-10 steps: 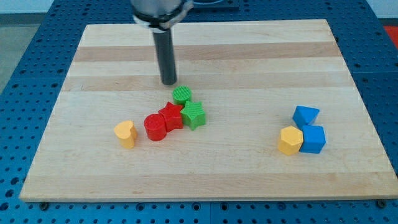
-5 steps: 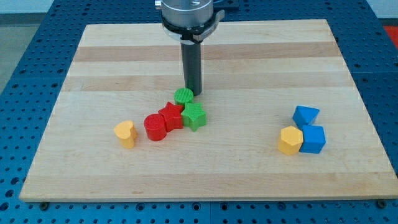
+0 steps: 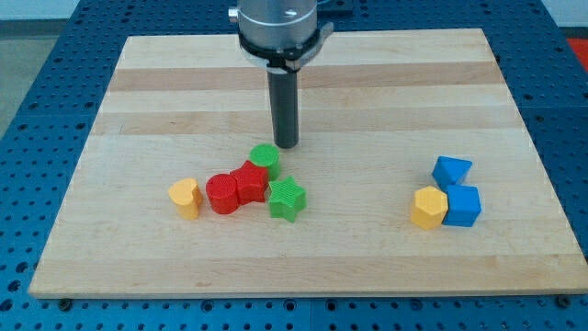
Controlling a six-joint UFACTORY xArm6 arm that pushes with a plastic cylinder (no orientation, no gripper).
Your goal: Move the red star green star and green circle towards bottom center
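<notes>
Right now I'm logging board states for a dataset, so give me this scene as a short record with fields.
tip: my tip at the upper right edge of the green circle
cluster: green circle, red star, red cylinder, green star
left: yellow heart
right: two blue blocks, yellow block

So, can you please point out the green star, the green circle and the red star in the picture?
green star (image 3: 287, 198), camera view, on its top face.
green circle (image 3: 265, 156), camera view, on its round top.
red star (image 3: 249, 180), camera view, on its top face.
</notes>
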